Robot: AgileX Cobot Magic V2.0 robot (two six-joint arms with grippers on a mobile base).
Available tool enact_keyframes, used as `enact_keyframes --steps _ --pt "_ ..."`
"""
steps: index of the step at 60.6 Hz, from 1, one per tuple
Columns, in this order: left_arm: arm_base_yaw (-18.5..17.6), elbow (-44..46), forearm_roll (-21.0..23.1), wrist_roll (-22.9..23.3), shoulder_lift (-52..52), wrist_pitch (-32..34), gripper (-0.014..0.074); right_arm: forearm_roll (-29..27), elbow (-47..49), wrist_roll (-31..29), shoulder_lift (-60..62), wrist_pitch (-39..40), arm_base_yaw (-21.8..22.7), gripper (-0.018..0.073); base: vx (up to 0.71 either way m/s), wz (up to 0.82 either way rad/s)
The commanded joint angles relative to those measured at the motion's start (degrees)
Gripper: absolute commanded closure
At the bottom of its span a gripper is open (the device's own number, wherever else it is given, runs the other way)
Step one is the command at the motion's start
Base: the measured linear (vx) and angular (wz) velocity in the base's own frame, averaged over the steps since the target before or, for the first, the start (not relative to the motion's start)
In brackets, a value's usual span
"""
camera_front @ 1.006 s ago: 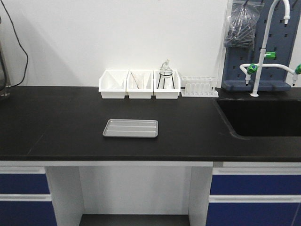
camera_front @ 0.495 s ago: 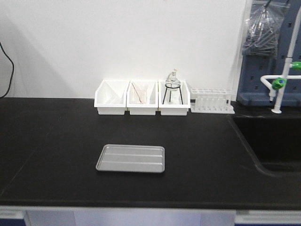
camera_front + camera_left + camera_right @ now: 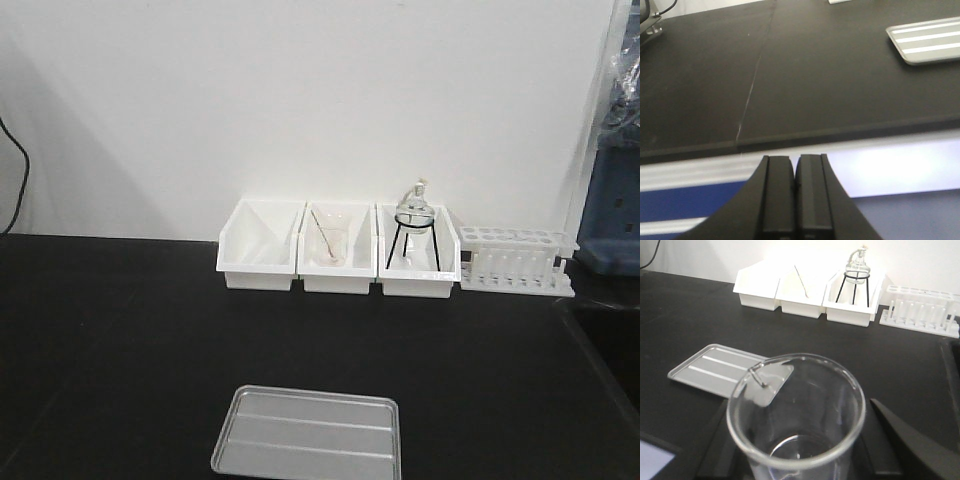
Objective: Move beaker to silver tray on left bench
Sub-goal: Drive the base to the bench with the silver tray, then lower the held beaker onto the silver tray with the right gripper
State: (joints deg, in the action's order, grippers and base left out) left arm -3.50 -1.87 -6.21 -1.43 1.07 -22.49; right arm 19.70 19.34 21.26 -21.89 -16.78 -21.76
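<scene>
The clear glass beaker [image 3: 795, 440] fills the lower middle of the right wrist view, its rim and pouring lip toward me. My right gripper [image 3: 797, 455] is shut on it, one black finger [image 3: 900, 440] on each side, held above the black bench short of the tray. The silver tray [image 3: 308, 432] lies flat at the bottom centre of the front view and also shows in the right wrist view [image 3: 715, 367] and the left wrist view [image 3: 930, 40]. My left gripper [image 3: 795, 165] is shut and empty, off the bench's front edge. Neither gripper shows in the front view.
Three white bins [image 3: 340, 255] stand along the back wall; the middle one holds a larger pinkish beaker with a rod [image 3: 330, 245], the right one a flask on a black tripod [image 3: 414, 225]. A white test-tube rack [image 3: 515, 258] is to their right. A sink edge shows [image 3: 952, 370].
The front view has closed in on the bench: the tray and bins are larger and lower in frame, and the tap and most of the sink have left the view to the right.
</scene>
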Motion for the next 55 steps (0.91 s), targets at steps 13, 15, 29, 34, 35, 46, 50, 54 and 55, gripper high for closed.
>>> enact_keyframes --steps 13,15,29,34,35,46,50,54,55 --pt "-0.24 -1.14 0.12 0.11 0.45 4.75 0.0595 0.67 1.87 -0.37 -0.18 4.29 0.14 0.0571 0.34 -0.06" --pt "-0.24 -1.14 0.12 0.11 0.45 4.75 0.0595 0.67 1.87 -0.37 -0.18 4.29 0.14 0.0571 0.31 -0.16" --pt "-0.24 -1.14 0.12 0.11 0.45 4.75 0.0595 0.67 1.87 -0.37 -0.18 4.29 0.14 0.0571 0.28 -0.23" --pt "-0.24 -1.14 0.12 0.11 0.45 4.75 0.0595 0.67 1.87 -0.37 -0.18 4.29 0.14 0.0571 0.23 -0.22" --pt "-0.24 -1.14 0.12 0.11 0.45 4.75 0.0595 0.67 1.87 -0.37 -0.18 4.29 0.14 0.0571 0.21 -0.19" --pt "-0.24 -1.14 0.12 0.11 0.45 4.75 0.0595 0.67 1.87 -0.37 -0.18 4.29 0.14 0.0571 0.16 -0.09" --pt "-0.24 -1.14 0.12 0.11 0.45 4.75 0.0595 0.67 1.87 -0.37 -0.18 4.29 0.14 0.0571 0.09 -0.01" --pt "-0.24 -1.14 0.12 0.11 0.45 4.75 0.0595 0.67 1.87 -0.37 -0.18 4.29 0.14 0.0571 0.07 0.01" --pt "-0.24 -1.14 0.12 0.11 0.45 4.75 0.0595 0.67 1.87 -0.37 -0.18 4.29 0.14 0.0571 0.06 0.01"
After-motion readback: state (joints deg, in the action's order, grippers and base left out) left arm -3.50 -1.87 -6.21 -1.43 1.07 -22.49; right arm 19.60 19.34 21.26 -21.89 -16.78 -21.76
